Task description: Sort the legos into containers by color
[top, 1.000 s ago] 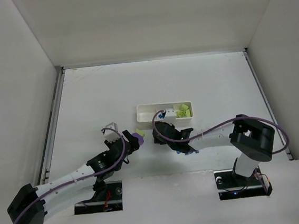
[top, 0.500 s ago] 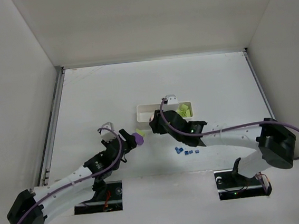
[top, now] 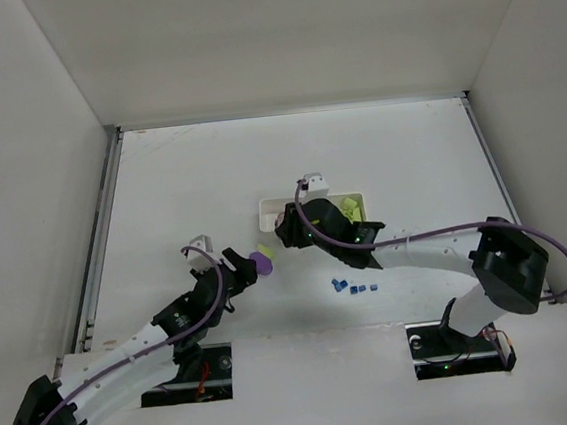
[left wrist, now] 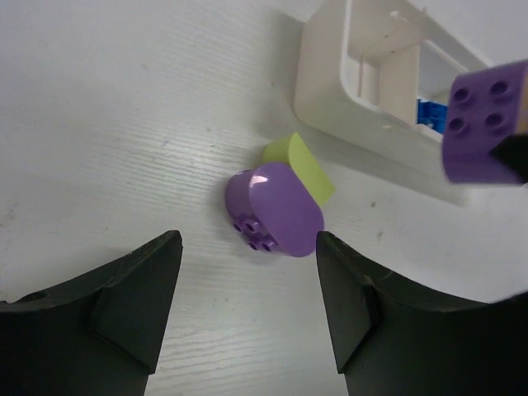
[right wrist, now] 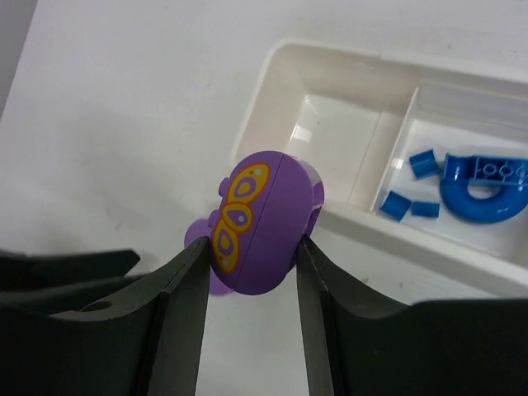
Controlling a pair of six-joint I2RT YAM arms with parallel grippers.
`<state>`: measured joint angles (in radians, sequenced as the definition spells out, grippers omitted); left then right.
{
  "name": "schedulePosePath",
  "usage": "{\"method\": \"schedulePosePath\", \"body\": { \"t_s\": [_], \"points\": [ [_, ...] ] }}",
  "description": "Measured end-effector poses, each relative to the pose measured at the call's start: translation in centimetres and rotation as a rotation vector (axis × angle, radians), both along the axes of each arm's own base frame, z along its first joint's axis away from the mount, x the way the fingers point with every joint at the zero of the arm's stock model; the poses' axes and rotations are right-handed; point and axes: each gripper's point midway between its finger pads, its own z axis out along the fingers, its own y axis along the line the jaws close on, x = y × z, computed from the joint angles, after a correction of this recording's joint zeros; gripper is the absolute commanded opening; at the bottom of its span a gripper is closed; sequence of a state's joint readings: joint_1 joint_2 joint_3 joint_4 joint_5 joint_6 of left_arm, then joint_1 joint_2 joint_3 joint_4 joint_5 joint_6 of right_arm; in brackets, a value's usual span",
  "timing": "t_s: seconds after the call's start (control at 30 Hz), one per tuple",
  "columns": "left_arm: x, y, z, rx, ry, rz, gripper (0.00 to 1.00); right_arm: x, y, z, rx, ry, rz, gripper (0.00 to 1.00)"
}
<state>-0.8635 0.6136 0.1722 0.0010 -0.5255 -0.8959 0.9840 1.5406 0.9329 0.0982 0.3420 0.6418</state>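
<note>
Our right claw [right wrist: 252,247] was pinching a purple butterfly piece [right wrist: 262,210], its two fingers pressed against the piece's sides. Over the last second the right arm had unfolded and carried the piece away from the open table toward the left end of the white tray [right wrist: 272,91]. The piece now hung above the tray's near rim, beside the empty end compartment [right wrist: 330,132].

The middle compartment held a blue arch [right wrist: 487,186] and some small blue bricks [right wrist: 412,165]. In the top view the far compartment held yellow-green blocks [top: 349,209]. We judged that the empty compartment was meant for purple, so the drop looked close: a little further over the rim, then a release.

The arm's swing had also uncovered a loose cluster of dark-blue bricks [top: 351,288] on the table [top: 180,182], and these were still unsorted.

Our left claw [left wrist: 247,254] stood spread and empty, and had eased back a little. It was low over a rounded purple piece [left wrist: 276,202] that lay touching a yellow-green block [left wrist: 299,163], just beside the tray's end. Both still needed sorting.
</note>
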Motion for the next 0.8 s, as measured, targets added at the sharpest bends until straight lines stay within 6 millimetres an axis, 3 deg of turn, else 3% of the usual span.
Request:
{"method": "schedulePosePath", "body": {
  "t_s": [0.2,0.27,0.53,0.8],
  "points": [
    [-0.7,-2.3,2.4,-0.198,-0.008,-0.05,0.64,-5.5,-0.4,-0.3,0.017,-0.017,0.114,0.29],
    [-1.0,-3.3,2.9,-0.254,0.003,-0.076,0.64,-6.4,-0.6,0.1,0.04,-0.02,0.141,0.29],
    [-1.6,-5.9,3.2,-0.349,0.051,-0.147,0.65,-8.2,0.9,2.3,0.131,-0.041,0.244,0.3],
    [-1.7,-6.2,4.6,-0.42,0.017,-0.156,0.61,-8.4,1.3,3.6,0.195,-0.079,0.253,0.3]
  ]
}}
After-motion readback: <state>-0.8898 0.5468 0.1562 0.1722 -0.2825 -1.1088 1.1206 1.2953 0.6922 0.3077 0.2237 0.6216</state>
